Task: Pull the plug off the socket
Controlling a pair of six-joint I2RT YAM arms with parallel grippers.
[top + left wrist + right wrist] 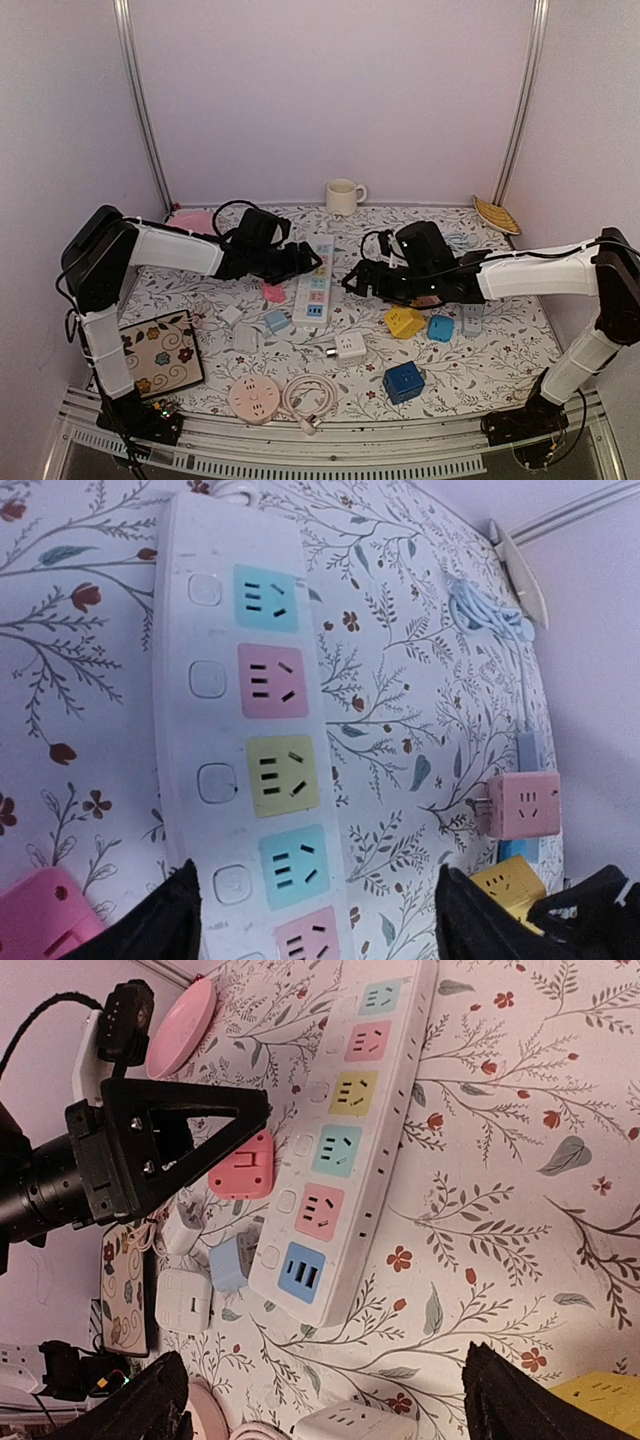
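Over the middle of the bench, my left pincer hangs with its jaws spread wide and nothing between them, above the white power strip. My right pincer faces it from the strip's other side, just as wide and just as empty. Every coloured socket I can see on the strip is bare. The pink cube plug lies near the strip on my right arm's side, not touching it, its pins turned towards the strip, so I judge it is already out. It looks like a small, light block of hard, smooth plastic, stiff enough to squeeze firmly. I would grip it on two flat opposite faces, clear of the pins, because the glossy sides could slip. The strip looks light too and would probably lift or slide unless one pincer pinned it down. Around it lie a second pink plug, a yellow cube, blue cubes and a coiled white cable. The bench wears a white cloth printed with leaves and flowers. A mug stands at the back, and pale walls with metal posts close the space in.
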